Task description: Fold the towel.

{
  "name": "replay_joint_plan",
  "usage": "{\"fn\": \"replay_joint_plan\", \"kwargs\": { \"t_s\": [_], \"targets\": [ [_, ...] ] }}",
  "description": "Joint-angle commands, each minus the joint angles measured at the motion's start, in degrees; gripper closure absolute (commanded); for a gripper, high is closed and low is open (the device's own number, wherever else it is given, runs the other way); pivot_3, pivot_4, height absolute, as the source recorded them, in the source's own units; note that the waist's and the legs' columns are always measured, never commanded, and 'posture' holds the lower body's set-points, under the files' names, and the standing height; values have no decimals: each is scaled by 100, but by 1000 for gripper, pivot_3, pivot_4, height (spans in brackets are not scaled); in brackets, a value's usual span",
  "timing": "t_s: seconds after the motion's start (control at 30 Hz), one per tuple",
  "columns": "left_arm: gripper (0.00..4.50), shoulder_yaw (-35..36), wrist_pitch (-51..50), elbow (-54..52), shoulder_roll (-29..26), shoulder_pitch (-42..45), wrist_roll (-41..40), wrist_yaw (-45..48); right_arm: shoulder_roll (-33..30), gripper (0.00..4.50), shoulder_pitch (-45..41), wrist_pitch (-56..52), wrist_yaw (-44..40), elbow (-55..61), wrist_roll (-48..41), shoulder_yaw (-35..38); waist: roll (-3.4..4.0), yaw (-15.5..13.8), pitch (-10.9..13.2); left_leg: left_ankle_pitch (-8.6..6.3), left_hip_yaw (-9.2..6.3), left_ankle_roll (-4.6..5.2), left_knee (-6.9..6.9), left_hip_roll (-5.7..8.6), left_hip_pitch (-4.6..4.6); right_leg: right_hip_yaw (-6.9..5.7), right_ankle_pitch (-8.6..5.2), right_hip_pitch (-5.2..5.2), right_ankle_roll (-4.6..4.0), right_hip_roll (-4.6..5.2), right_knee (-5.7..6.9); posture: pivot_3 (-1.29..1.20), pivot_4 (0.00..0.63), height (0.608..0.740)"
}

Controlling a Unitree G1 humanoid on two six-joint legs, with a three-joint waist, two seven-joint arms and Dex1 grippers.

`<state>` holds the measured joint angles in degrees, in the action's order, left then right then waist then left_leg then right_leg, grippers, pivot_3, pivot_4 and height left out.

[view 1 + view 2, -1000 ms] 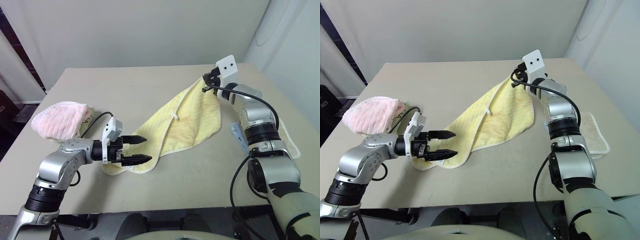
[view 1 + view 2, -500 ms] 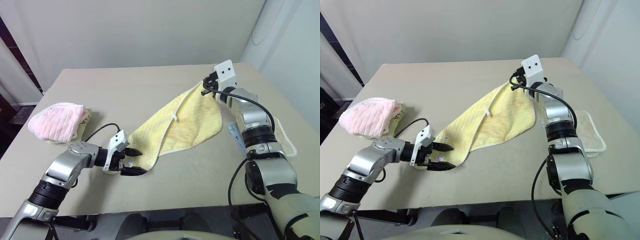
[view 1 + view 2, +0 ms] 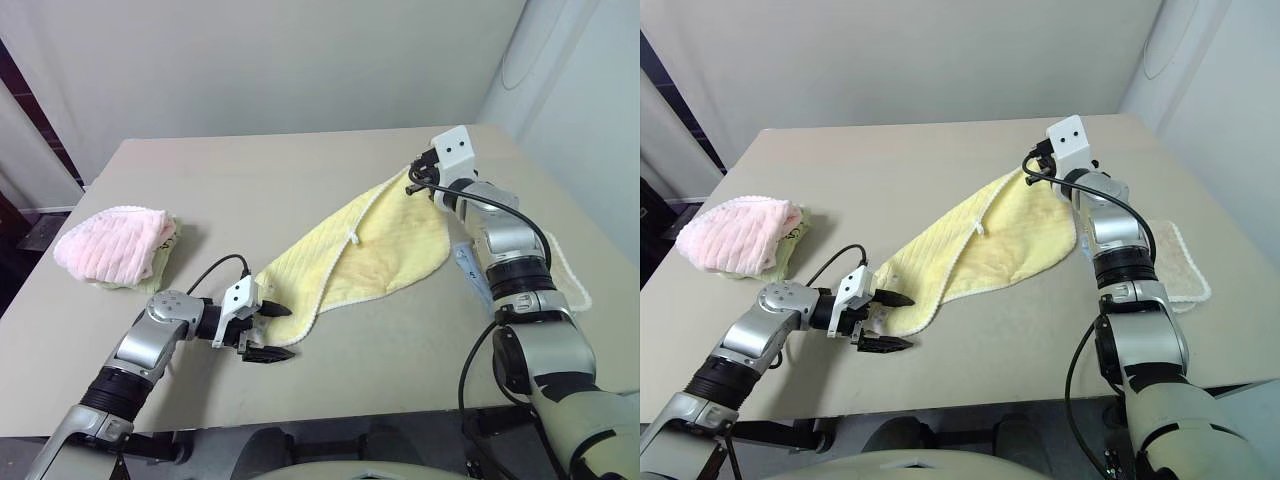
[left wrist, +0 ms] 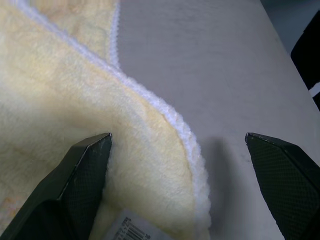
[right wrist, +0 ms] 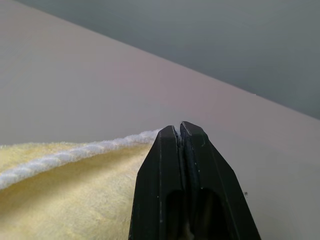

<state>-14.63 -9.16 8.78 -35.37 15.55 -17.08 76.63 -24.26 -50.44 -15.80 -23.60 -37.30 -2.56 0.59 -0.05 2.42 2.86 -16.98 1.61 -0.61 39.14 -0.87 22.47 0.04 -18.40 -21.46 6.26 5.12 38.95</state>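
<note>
Lowered since a second ago, the left gripper [image 3: 277, 331] is now set at the near corner of the towel [image 3: 375, 245], where before it was held above it; the far corner is kept pinched and raised by the right gripper [image 3: 412, 176]. From the head views, the towel is seen stretched diagonally across the table [image 3: 260, 180], its near end resting on the surface; a pink cloth [image 3: 110, 245] is left near the table's left edge, well apart. From the left wrist view, wide-open jaws are seen astride the hemmed corner [image 4: 190, 150], one finger [image 4: 82, 175] against the pile. From the right wrist view, closed fingers [image 5: 170, 170] are clamped on the hem [image 5: 75, 155].
</note>
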Motion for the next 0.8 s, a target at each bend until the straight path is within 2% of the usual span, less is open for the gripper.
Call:
{"fn": "replay_joint_plan", "kwargs": {
  "t_s": [0.03, 0.33, 0.47, 0.6, 0.8],
  "targets": [
    [0, -9, 252, -311, -39, 48, 46, 154, -111, 4459, -47, -34, 16, 351, 20, 94, 0, 3, 0, 0, 0, 0, 0, 0, 0, 0, 0, 0, 0, 0, 1, 0, 0, 701],
    [0, -314, 965, 319, -74, 40, 736, 206, -176, 4459, 37, -176, 28, 477, 45, 97, 2, 3, 0, 0, 0, 0, 0, -1, -1, 0, 0, -1, 0, -3, 4, 0, 0, 701],
    [0, -524, 1277, 1187, 31, 260, 1051, 228, -213, 4459, 66, -262, 55, 526, 57, 111, 8, -2, -4, 1, 0, 1, 0, -1, -8, 0, 0, 3, 0, -3, 7, 0, 0, 701],
    [992, -645, 1546, 1945, 190, 550, 1207, 257, -232, 4500, 88, -345, 80, 592, 37, 144, 21, -13, -12, 9, -1, 14, 4, 0, -22, 0, 3, 18, -4, -3, 11, 0, 0, 701],
    [3196, -763, 1829, 2296, 196, 819, 1346, 425, -289, 4500, 148, -416, 71, 711, 40, 148, 35, 17, -24, 24, -4, 36, 4, -1, -34, 4, 16, 21, -20, -12, 14, 0, 0, 701]
  ]
}}
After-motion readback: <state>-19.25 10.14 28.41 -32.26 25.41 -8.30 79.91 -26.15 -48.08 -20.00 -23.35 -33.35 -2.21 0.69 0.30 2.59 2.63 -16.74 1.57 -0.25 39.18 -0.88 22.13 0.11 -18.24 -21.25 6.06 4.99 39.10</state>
